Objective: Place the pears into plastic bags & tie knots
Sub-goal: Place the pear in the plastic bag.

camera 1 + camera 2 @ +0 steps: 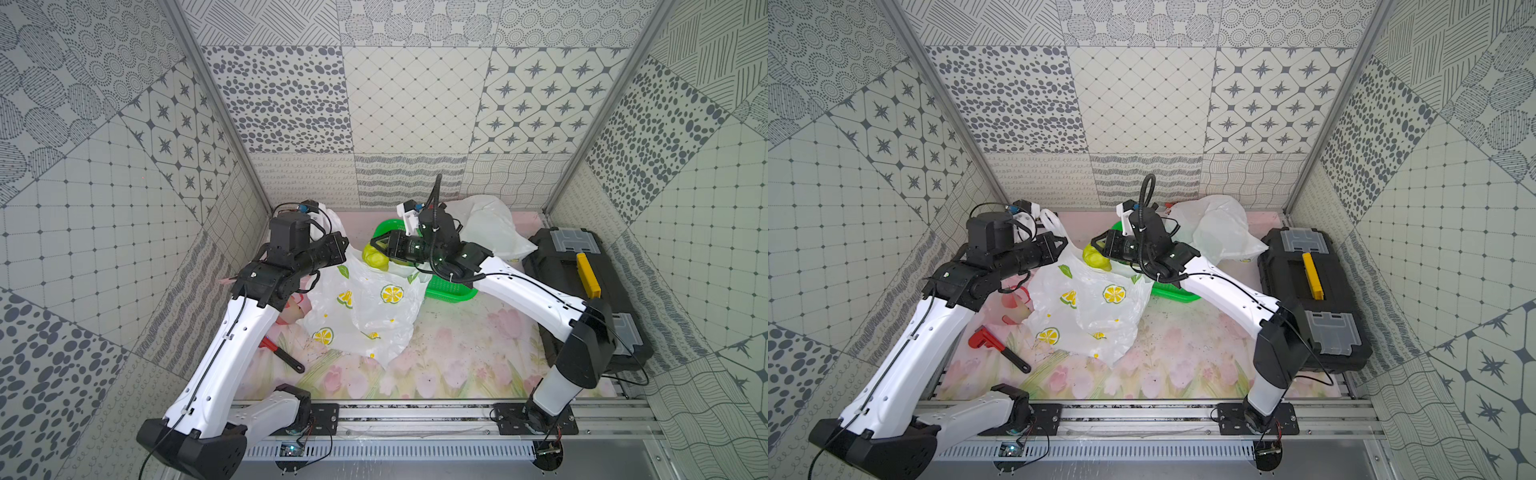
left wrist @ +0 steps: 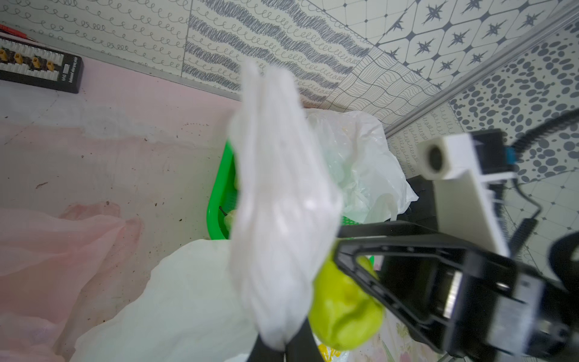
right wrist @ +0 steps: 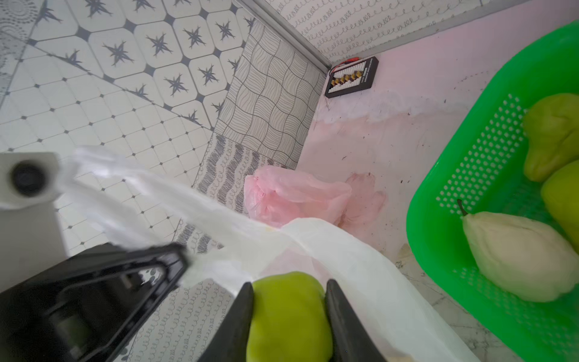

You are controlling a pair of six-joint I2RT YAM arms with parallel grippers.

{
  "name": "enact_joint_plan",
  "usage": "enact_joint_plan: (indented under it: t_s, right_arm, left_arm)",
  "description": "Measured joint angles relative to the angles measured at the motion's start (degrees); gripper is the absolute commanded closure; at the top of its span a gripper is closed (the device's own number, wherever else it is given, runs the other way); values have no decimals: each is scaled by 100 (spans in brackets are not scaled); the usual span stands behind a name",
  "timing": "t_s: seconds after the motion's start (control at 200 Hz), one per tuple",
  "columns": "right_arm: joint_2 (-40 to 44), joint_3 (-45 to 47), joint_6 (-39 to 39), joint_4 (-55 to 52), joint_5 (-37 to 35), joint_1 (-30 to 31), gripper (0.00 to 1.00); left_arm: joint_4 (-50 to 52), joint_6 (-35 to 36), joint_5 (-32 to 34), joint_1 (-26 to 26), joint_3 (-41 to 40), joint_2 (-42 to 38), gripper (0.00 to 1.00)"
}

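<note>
Crinkly lemon bag (image 1: 374,316) (smooth green pear (image 1: 376,260))

Pears (image 3: 520,257) lie in the basket (image 1: 451,291) behind the printed bag (image 1: 365,307) — toolbox (image 1: 555,266) right, wrench (image 1: 286,357) front-left.

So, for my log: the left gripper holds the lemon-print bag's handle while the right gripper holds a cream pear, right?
No: the pear in the right gripper is green, as the right wrist view shows. The left gripper does hold the lemon-print bag's handle.

Top views overhead; close wrist views share pear (image 3: 288,316).
</note>
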State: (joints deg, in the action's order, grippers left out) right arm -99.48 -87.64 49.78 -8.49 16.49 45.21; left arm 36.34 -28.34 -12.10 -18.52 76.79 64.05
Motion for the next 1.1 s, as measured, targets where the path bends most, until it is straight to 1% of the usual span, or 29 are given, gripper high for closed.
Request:
enact_joint_plan:
  t_s: [0.09,0.205,0.285,0.375,0.445,0.525,0.555,0.705,0.755,0.865,0.961,1.056,1.101]
  right_arm:
    - [-330,26,234,313,4,9,79]
    - [-448,234,546,697,68,35,80]
    - [-450,422,662,761,42,57,77]
    - [-450,546,538,579,-208,136,74]
    - [-450,605,348,391,-422,179,68]
    - [-450,625,90,140,-614,212,56]
    - [-450,625,7,52,-662,219,53]
    - [-450,568,-487,-297,-739,219,37]
    - [-450,503,-616,-444,-723,216,34]
    - [-413,334,-837,-706,-651,188,31]
    - [-245,181,-986,-992,-549,133,31]
    - [205,94,-1075,-1285,-374,22,34]
    - [525,92,-1082,-1390,-271,-107,37]
  left_arm:
    - [9,2,-57,-70,4,0,100]
    - [11,4,-90,-120,4,4,100]
    - [11,7,-114,-133,0,28,100]
    - [9,7,-146,-140,-22,68,100]
    - [9,4,-168,-146,-46,98,100]
    - [7,7,-210,-162,-76,138,100]
    - [9,9,-221,-164,-83,149,100]
    - [7,50,-227,-166,-111,184,100]
    - [7,55,-227,-166,-131,188,100]
    - [9,74,-216,-166,-177,190,100]
    - [15,103,-160,-162,-203,186,100]
    - [39,136,-59,-81,-245,144,100]
    - [50,149,11,-4,-280,96,100]
